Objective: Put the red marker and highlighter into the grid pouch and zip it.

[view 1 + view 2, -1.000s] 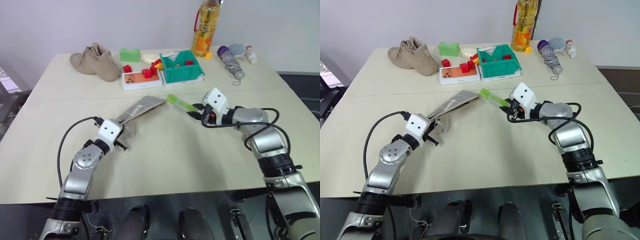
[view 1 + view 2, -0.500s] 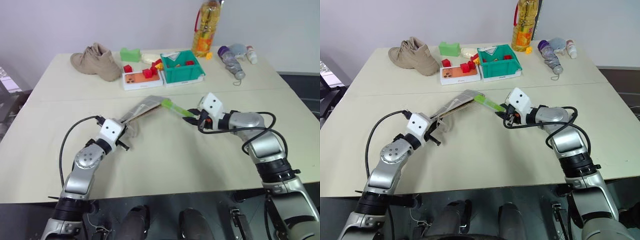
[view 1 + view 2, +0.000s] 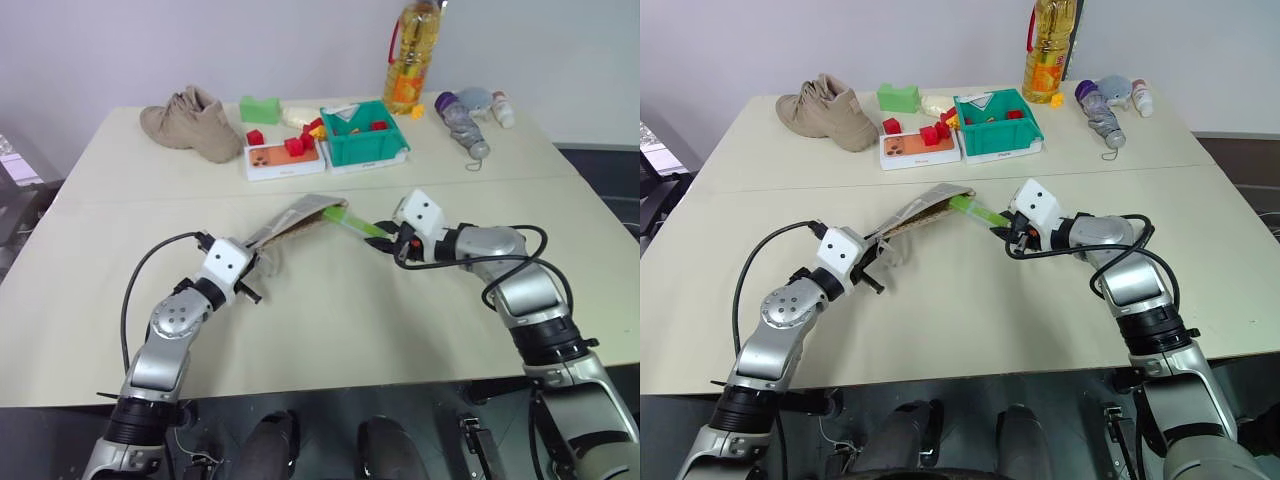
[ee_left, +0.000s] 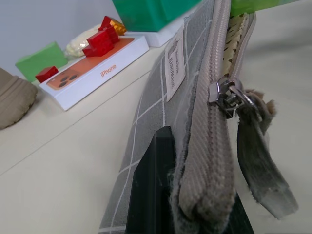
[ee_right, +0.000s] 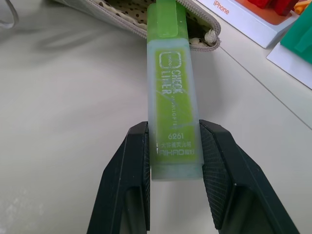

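Note:
My left gripper (image 3: 256,268) is shut on one end of the grid pouch (image 3: 295,218) and holds it slanting up off the table, its unzipped mouth toward the right. The left wrist view shows a black finger (image 4: 153,185) against the grey fabric, with the zipper pull (image 4: 228,95) close by. My right gripper (image 3: 386,240) is shut on the lime-green highlighter (image 5: 173,92). The highlighter's far tip (image 3: 338,213) sits at the pouch's open mouth, just under its upper lip. The red marker is out of view.
Along the back of the table (image 3: 330,330) stand a tan shoe (image 3: 190,122), a green foam block (image 3: 259,108), a white phone box with red blocks (image 3: 283,157), a green bin (image 3: 364,135), an oil bottle (image 3: 412,55) and a crushed plastic bottle (image 3: 462,120).
The right gripper has carried the highlighter left and slightly down, so its tip went from beside the pouch to its open mouth. The left gripper has kept the pouch in place.

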